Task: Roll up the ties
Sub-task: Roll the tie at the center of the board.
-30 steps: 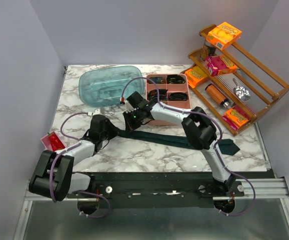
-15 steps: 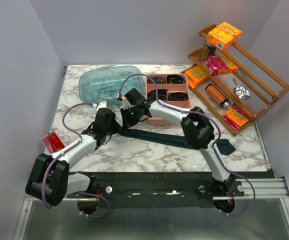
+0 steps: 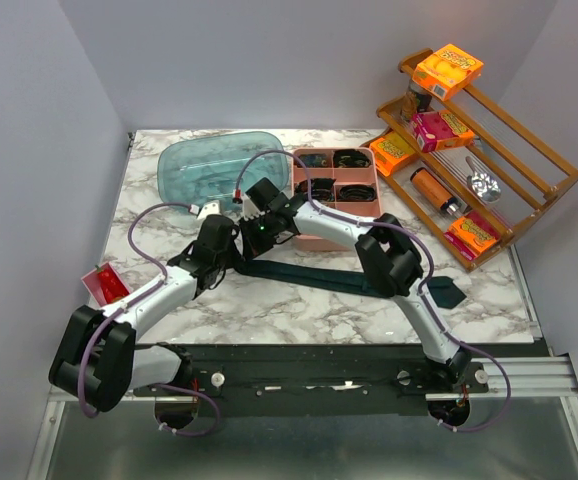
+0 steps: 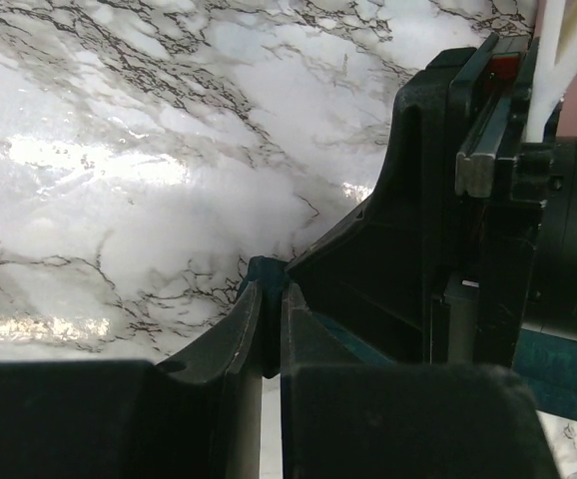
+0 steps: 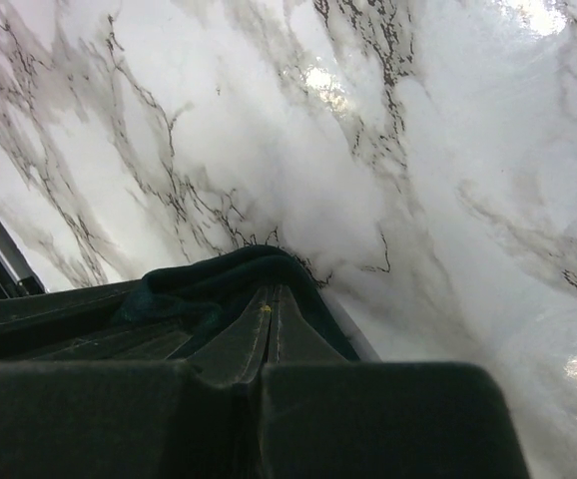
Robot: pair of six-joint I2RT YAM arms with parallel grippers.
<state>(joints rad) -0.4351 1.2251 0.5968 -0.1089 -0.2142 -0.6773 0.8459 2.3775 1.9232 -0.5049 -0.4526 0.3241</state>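
Observation:
A long dark teal-green tie [image 3: 329, 277] lies flat on the marble table, its wide pointed end [image 3: 447, 292] at the right. Its narrow end is bunched where both grippers meet. My left gripper [image 3: 227, 248] is shut on this end; teal fabric [image 4: 264, 269] shows between its fingertips [image 4: 269, 289]. My right gripper [image 3: 257, 232] is shut, with the tie [image 5: 219, 274] folded over its tips [image 5: 269, 289]. The two grippers nearly touch. Small coiled ties sit in the pink tray [image 3: 335, 178].
A translucent teal lid [image 3: 214, 170] lies behind the grippers at the back left. A wooden rack [image 3: 514, 150] with snack boxes and a scoop stands at the right. A red packet [image 3: 107, 283] lies at the table's left edge.
My left gripper has moved up, close against the right gripper. The tie's wide end has slid a little to the left.

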